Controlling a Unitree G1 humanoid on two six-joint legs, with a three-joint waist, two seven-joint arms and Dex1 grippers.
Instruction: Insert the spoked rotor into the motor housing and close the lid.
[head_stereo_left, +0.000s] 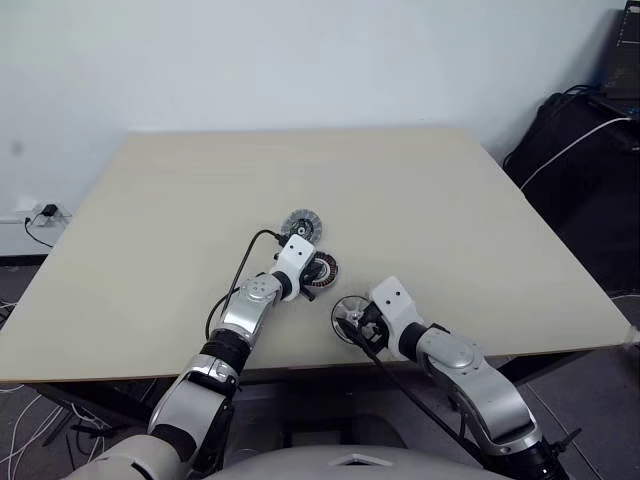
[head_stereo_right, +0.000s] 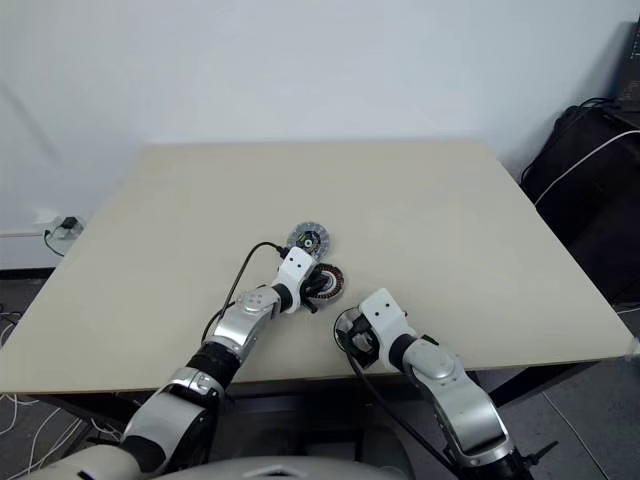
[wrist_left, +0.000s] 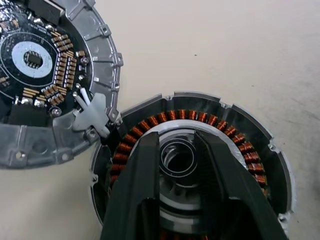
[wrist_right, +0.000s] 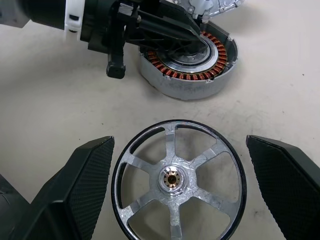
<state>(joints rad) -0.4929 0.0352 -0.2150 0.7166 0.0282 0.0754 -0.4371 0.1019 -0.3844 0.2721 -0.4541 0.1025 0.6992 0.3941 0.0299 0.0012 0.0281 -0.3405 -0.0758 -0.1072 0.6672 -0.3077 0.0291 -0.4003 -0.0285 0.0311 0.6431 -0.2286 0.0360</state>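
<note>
**Left gripper steadies the housing while the right frames the rotor**

Left gripper (wrist_left: 177, 165) reaches down into the motor housing (wrist_left: 250, 150), its two black fingers (wrist_left: 137, 190) narrowly parted around the silvery centre hub, inside the ring of copper windings. Whether they pinch the hub or only straddle it cannot be told; my reading is that this arm is there to pin the housing in place. The right gripper (wrist_right: 177, 187) stands wide open, its fingers either side of the spoked rotor (wrist_right: 175, 180) without touching it, so a closing grasp looks like the next step. That rotor lies flat close to the desk's near edge, just beside the housing on the robot's side. The lid (wrist_left: 45, 75) rests dark face up, its rim touching the housing's rim on the far side, towards the middle of the desk (head_stereo_left: 450, 200), out of the way until the rotor is seated.
</note>
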